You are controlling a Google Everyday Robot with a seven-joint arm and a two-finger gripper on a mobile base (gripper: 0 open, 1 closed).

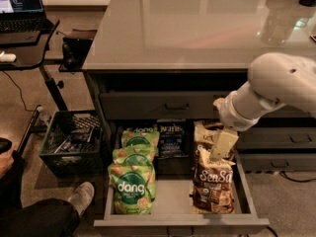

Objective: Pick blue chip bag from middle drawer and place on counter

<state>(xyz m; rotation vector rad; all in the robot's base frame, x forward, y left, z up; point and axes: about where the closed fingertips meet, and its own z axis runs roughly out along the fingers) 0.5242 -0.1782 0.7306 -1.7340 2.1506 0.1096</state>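
Gripper (223, 144) angled down over middle drawer (173, 202)

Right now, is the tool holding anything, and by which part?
Nothing, it seems: the tool hangs over the brown bags; the blue bag lies in the drawer.

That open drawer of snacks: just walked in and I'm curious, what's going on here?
The robot's gripper hangs over the Sea Salt bags on the right of the open middle drawer. The blue chip bag stands untouched at the back centre, beside the green dang bags, not yet moved to the counter.
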